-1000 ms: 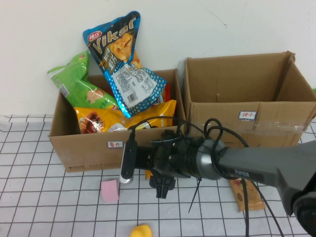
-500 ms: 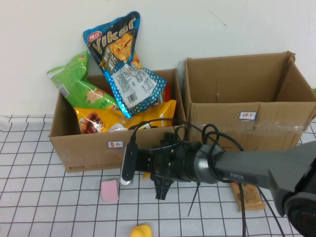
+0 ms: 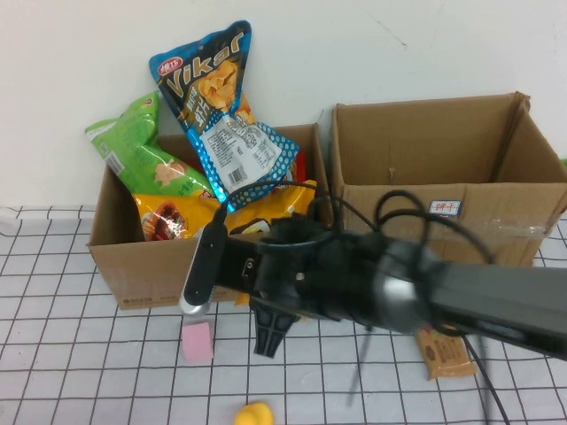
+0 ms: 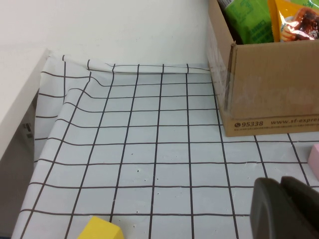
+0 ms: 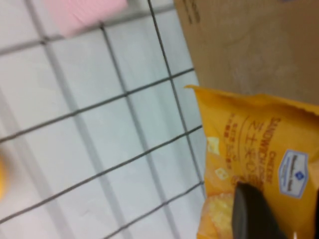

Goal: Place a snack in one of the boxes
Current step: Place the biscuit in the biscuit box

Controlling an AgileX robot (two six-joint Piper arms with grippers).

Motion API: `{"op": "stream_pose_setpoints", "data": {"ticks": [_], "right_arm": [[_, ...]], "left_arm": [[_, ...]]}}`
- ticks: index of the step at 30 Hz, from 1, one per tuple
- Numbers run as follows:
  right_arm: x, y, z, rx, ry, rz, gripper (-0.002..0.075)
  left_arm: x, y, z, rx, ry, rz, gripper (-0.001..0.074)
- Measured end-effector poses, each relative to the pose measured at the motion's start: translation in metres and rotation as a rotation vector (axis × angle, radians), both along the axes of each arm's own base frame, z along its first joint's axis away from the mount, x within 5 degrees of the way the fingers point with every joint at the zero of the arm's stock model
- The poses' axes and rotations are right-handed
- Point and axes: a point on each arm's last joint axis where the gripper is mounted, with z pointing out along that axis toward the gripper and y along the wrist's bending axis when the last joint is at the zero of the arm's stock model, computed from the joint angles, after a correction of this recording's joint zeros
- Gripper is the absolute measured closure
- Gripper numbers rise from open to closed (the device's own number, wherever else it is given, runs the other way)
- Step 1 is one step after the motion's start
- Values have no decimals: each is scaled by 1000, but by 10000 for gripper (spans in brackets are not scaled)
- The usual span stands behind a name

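right gripper [image 5: 259, 209] clamped on the orange snack packet [image 5: 249, 159] — carried low, just before the left box [image 3: 142, 266], already stuffed with bags | right box [image 3: 443, 190] beside it looks bare — likelier target | left gripper [image 4: 286, 206] parked apart, fingers together, idle

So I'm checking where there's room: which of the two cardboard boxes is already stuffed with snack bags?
The left box, in front of which the right gripper works, overflows with bags; the right box shows none. Left gripper is apart.

Pink block [image 3: 197, 342] (yellow block [image 3: 252, 415] nearby)
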Motion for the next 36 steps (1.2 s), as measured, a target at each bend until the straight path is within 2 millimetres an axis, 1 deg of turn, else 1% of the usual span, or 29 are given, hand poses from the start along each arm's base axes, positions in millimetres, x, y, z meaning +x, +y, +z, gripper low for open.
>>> {"op": "stream_pose_setpoints", "data": {"ticks": [2,4,5,6,8,10,12,14,16,18,21,24,27,28,29,30,33,34,36], "right_arm": [[-16,-5,17,28,18,-2,541],[-32,-14,36,64,32,-5,541],[-38,-21,40,67,40,-10,542],[-45,-30,53,85,32,-15,542],[-52,-45,69,105,10,-32,542],[-54,-62,86,124,-43,-58,542],[-48,-81,106,148,-124,-102,542],[-36,-99,121,163,-205,-148,542],[-20,-117,131,198,-270,-210,543],[1,-139,135,250,-318,-287,545],[35,-171,135,349,-363,-370,551],[68,-194,129,444,-396,-401,560],[98,-209,107,494,-385,-422,557],[107,-213,100,501,-381,-429,543],[115,-216,90,500,-368,-441,508],[123,-219,80,497,-354,-458,454],[137,-224,58,473,-310,-524,265],[138,-225,54,457,-298,-552,227],[135,-229,56,414,-280,-630,174]], "left_arm": [[0,0,0,0,0,0,736],[0,0,0,0,0,0,736],[0,0,0,0,0,0,736],[0,0,0,0,0,0,736],[0,0,0,0,0,0,736],[0,0,0,0,0,0,736],[0,0,0,0,0,0,736],[0,0,0,0,0,0,736],[0,0,0,0,0,0,736],[0,0,0,0,0,0,736],[0,0,0,0,0,0,736],[0,0,0,0,0,0,736],[0,0,0,0,0,0,736],[0,0,0,0,0,0,736],[0,0,0,0,0,0,736],[0,0,0,0,0,0,736],[0,0,0,0,0,0,736],[0,0,0,0,0,0,736],[0,0,0,0,0,0,736]]}}
